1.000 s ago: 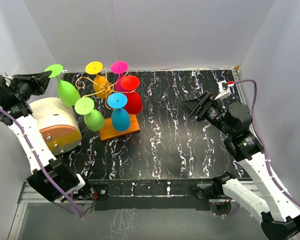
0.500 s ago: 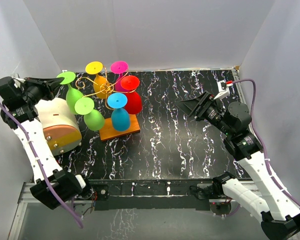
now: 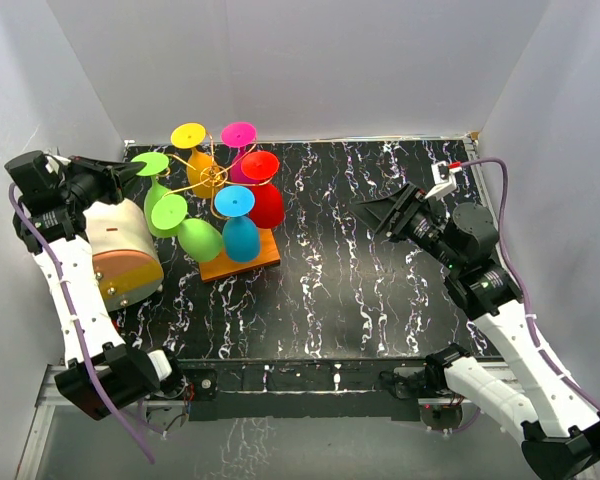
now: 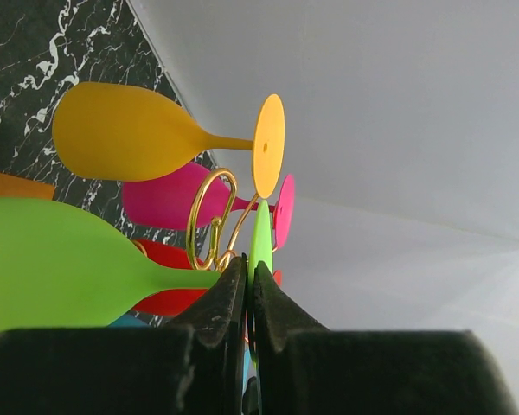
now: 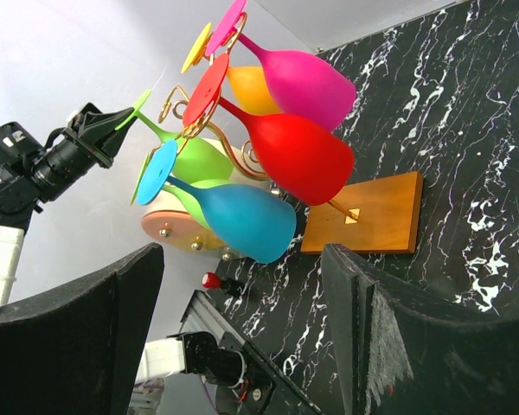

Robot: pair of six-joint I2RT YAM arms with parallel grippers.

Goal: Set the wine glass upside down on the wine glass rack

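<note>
1. As the left gripper [image 3: 128, 169] pinches the thin round foot of the green wine glass [image 4: 78, 268], the glass hangs at the left side of the wine glass rack [image 3: 208, 178], near the far-left corner of the desk.
2. The glass is inverted, with its foot uppermost and its bowl below, mouth toward the desk. Its long axis runs close to vertical with a slight lean. The stem lies just beside a gold wire loop [image 4: 208, 216]. Whether the stem sits inside the loop cannot be told.
3. Five more glasses hang foot-up on the rack: yellow glass [image 3: 188, 135], pink glass [image 3: 238, 133], red glass [image 3: 267, 205], blue glass [image 3: 240, 238] and a second green glass [image 3: 200, 240]. They crowd the space above the orange base [image 3: 265, 255].
4. The glass looks light, stiff and smooth, more like coloured plastic than crystal, so weight seems a small worry. The glossy foot could slide or pivot between the fingers. The foot's rim, where it is gripped, leaves the stem free for the wire. The stem just under the foot would be the other sound hold.
5. The neighbouring green glass hangs just beside the held bowl, so a knock could set the thin wire stand swaying.
6. The right gripper [image 3: 372, 213] hangs with its fingers spread wide and holding nothing. It is over the right half of the desk, well apart from the rack.
7. A cream-and-tan rounded box [image 3: 115, 245] sits at the desk's left edge, just beside the rack.
</note>
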